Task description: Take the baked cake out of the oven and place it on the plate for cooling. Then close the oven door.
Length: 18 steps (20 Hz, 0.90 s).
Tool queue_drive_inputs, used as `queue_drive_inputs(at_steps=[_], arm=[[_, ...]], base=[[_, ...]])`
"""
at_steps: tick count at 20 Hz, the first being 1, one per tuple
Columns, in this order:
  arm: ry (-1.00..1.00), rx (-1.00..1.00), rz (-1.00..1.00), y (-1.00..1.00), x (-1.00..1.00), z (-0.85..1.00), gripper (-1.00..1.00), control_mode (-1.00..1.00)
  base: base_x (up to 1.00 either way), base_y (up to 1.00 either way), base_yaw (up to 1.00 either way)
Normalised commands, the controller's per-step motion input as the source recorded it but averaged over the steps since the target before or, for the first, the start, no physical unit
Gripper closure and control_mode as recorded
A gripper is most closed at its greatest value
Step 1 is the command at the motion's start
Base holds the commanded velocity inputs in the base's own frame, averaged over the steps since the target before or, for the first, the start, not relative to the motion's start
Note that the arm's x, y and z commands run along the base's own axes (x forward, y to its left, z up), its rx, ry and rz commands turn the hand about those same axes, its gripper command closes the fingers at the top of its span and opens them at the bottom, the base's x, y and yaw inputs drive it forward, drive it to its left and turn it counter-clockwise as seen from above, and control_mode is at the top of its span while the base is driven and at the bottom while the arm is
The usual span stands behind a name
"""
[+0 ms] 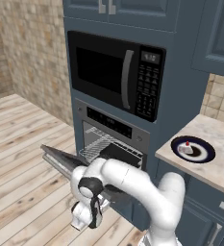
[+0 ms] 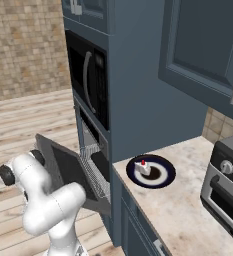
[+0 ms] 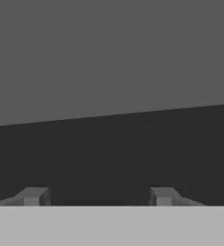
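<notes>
- On your far left, in the left base view, you see the grey rectangular drop-down oven door (image 1: 60,161) with its dark glass window hanging partly open, tilted out and down from the cabinet column
- Just below that door's outer edge, the white arm's two-finger gripper (image 1: 87,218) hangs low over the wooden plank floor (image 1: 22,144), under the door rather than above it
- In the hand view you see the two small light grey fingertips (image 3: 34,196) standing apart with a plain dark grey surface close in front of them and nothing between them; the pincer is parted, holding nothing
- Behind the door sits the built-in steel-grey wall oven (image 1: 114,132) with its black control strip; a wire rack (image 1: 95,148) shows in the cavity, with a flat black rectangular tray (image 1: 123,153) lying on it
- Above the oven you see the black microwave (image 1: 116,72) with a keypad and a vertical handle, its door closed
- To the right of the oven column, the pale marble counter (image 1: 214,158) carries the round plate (image 1: 205,154) with a dark navy rim, a white ring and a dark centre
- The tiny white-pinkish cake slice (image 1: 185,147) with a red dot on top rests on that plate, a little off its centre
- In the right base view, at the far right on the same counter, you see a steel-grey countertop appliance (image 2: 228,185) with a round knob, well apart from the plate
</notes>
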Motion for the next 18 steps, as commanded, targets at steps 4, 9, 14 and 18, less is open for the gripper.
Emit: queue_drive_inputs(at_steps=[4, 9, 14, 18], arm=[[-0.51, -0.34, 0.09, -0.59, 0.46, 1.0, -1.0, -1.0], [-0.31, -0.3, 0.07, -0.59, 0.9, 1.0, -1.0, -1.0], [-0.12, -0.27, 0.0, -0.39, 1.0, 0.75, -1.0, -1.0], [-0.04, -0.26, 0.0, -0.11, 0.98, 0.12, -1.0, -1.0]], base=[[0.0, 0.0, 0.0], [0.0, 0.0, 0.0], [0.0, 0.0, 0.0], [0.0, 0.0, 0.0]])
